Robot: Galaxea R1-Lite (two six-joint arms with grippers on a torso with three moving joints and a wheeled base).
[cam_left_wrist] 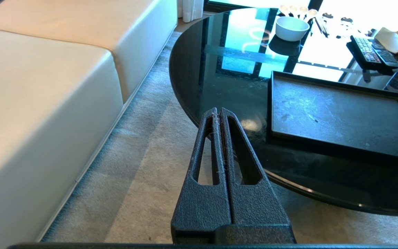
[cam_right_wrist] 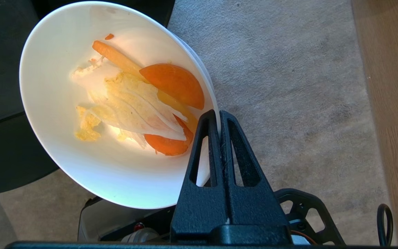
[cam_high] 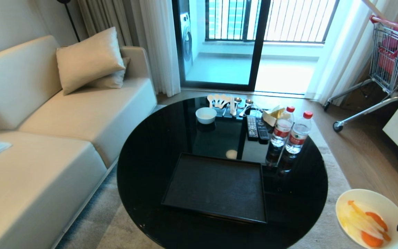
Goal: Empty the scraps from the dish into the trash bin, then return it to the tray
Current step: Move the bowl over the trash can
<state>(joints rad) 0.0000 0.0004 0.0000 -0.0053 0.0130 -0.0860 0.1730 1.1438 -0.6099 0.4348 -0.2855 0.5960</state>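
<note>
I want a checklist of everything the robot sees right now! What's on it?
Surface: round black glass table, glossy.
Job's things: black tray bare on the table; white dish with orange and pale scraps held beyond the table's edge, over the carpet; trash bin: nothing seen.
Clutter: small white bowl, spoons, remotes, two water bottles.
Grippers: right gripper shut on the dish's rim; left gripper shut, empty, beside the table.
Cables: nothing seen.
Surroundings: sofa, shopping cart, balcony door.

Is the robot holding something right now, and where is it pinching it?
Yes. The right gripper pinches the dish by its rim, scraps inside. The left gripper is shut on nothing.
</note>
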